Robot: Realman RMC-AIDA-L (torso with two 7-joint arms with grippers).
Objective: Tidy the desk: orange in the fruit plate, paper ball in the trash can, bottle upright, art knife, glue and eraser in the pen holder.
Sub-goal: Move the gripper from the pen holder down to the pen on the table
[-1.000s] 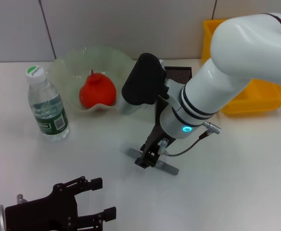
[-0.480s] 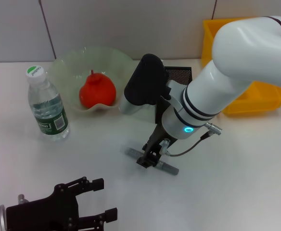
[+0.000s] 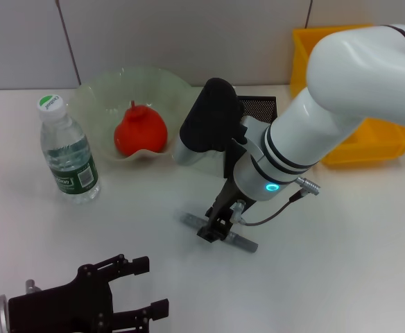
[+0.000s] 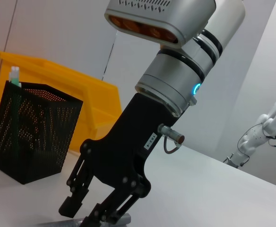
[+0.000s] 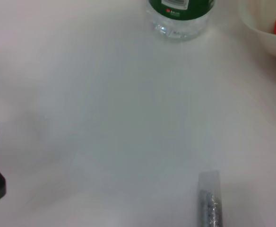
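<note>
A grey art knife (image 3: pixel 244 241) lies flat on the white table; one end shows in the right wrist view (image 5: pixel 209 204). My right gripper (image 3: pixel 214 229) is down over its middle, fingers open and straddling it, as the left wrist view (image 4: pixel 88 212) shows. My left gripper (image 3: pixel 145 286) is open and empty at the near left edge. The water bottle (image 3: pixel 68 151) stands upright at the left. The orange (image 3: pixel 141 131) sits in the glass fruit plate (image 3: pixel 98 90). The black mesh pen holder (image 4: pixel 31 137) holds a green-capped stick (image 4: pixel 15 75). Paper ball and eraser are out of view.
A yellow bin (image 3: pixel 376 142) stands at the back right, behind the pen holder (image 3: pixel 259 106), which my right arm mostly hides. The bottle's base (image 5: pixel 180 14) and the plate's rim (image 5: pixel 261 26) show in the right wrist view.
My right gripper has shifted slightly right over the art knife. The knife, the bottle and the left gripper have not moved.
</note>
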